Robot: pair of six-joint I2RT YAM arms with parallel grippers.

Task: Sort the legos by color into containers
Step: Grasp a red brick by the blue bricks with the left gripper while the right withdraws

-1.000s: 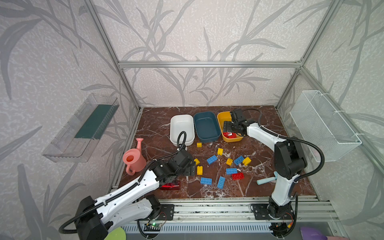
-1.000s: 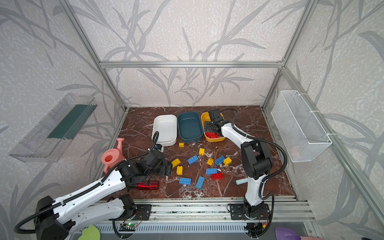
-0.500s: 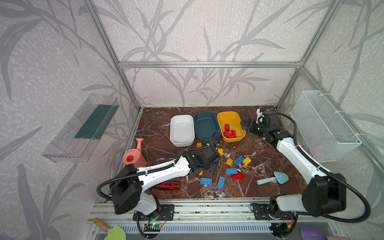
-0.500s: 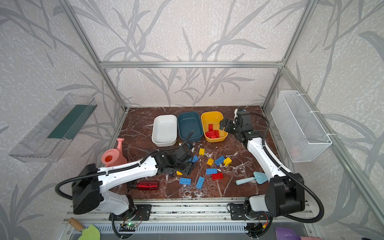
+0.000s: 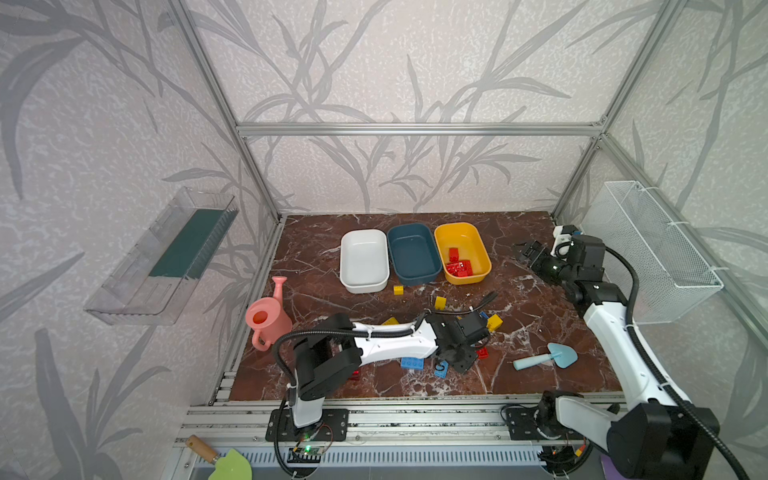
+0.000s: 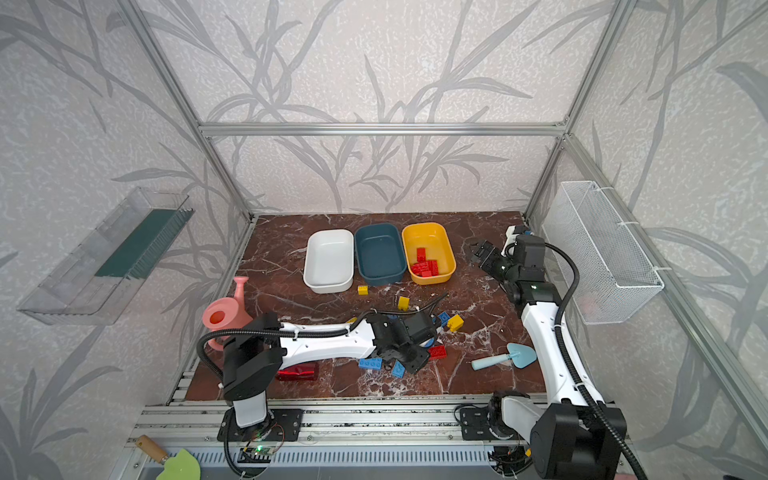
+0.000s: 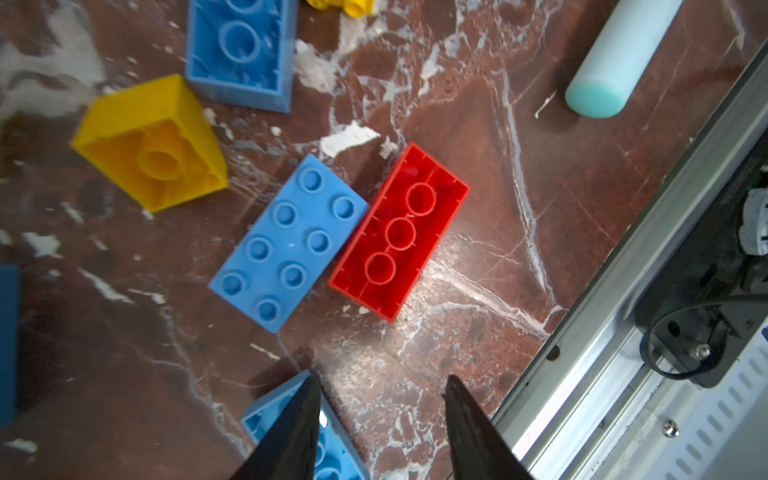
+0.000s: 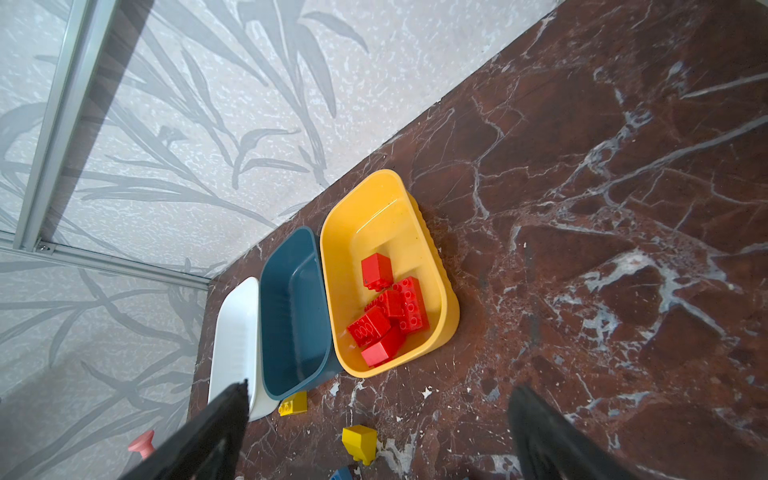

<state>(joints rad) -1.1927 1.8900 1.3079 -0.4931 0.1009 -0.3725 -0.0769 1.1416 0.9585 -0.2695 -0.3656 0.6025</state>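
Three containers stand in a row at the back: a white tub (image 5: 363,257), a teal tub (image 5: 411,253) and a yellow tub (image 5: 461,241) holding several red legos (image 8: 390,307). Loose legos lie at the front middle. My left gripper (image 7: 380,386) hangs low over them, open, with bare floor between its fingers. Just ahead of it lie an upturned red brick (image 7: 399,232) and a blue brick (image 7: 289,243), side by side. Another blue brick (image 7: 332,449) lies partly under one finger. My right gripper (image 8: 380,399) hovers wide open and empty, right of the yellow tub.
A pink watering can (image 5: 266,320) stands at the left edge and a light blue scoop (image 5: 548,357) lies front right. A red spray bottle (image 6: 297,371) lies under the left arm. A wire basket (image 5: 652,249) hangs on the right wall. The front rail (image 7: 623,291) runs close to the left gripper.
The left arm swept right across the loose bricks and its jaws narrowed. The right gripper pulled back from above the yellow tub to the right, staying open.
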